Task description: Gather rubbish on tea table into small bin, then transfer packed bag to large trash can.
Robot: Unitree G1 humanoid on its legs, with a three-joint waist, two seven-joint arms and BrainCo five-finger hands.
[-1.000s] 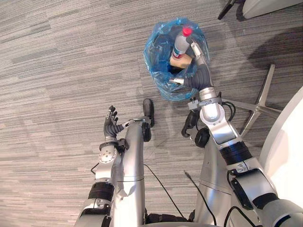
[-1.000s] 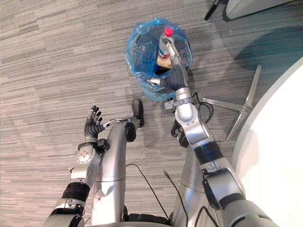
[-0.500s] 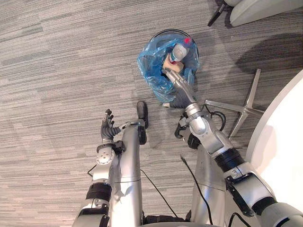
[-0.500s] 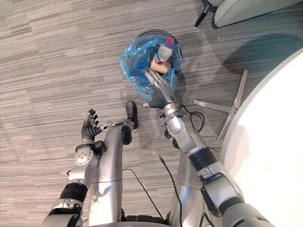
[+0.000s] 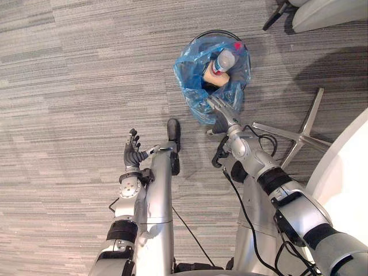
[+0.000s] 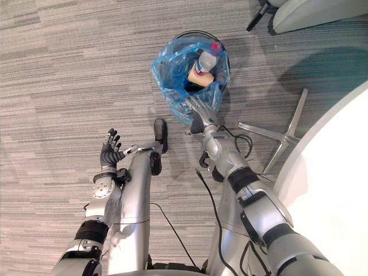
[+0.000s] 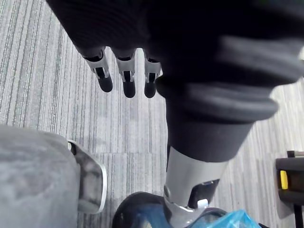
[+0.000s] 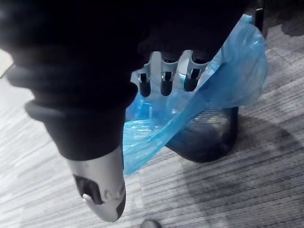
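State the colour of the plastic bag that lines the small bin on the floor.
The bag is translucent blue, and it shows best in the left eye view.

Carpet floor point(image 5: 75, 75): grey, fine light and dark streaks. At 12 o'clock the bag point(image 5: 195, 86): translucent blue, glossy. In it a bottle point(image 5: 224, 59), clear-grey with a red cap, and a tan lump point(image 5: 211, 79). Black rim on the bin point(image 5: 214, 33). At 4 o'clock the desk point(image 5: 352, 155): plain white. At 3 o'clock a chair base point(image 5: 305, 135): bright silver. The left hand point(image 5: 133, 154) and right hand point(image 5: 220, 108): silver fingers, dark tips, dark ribbed covers.
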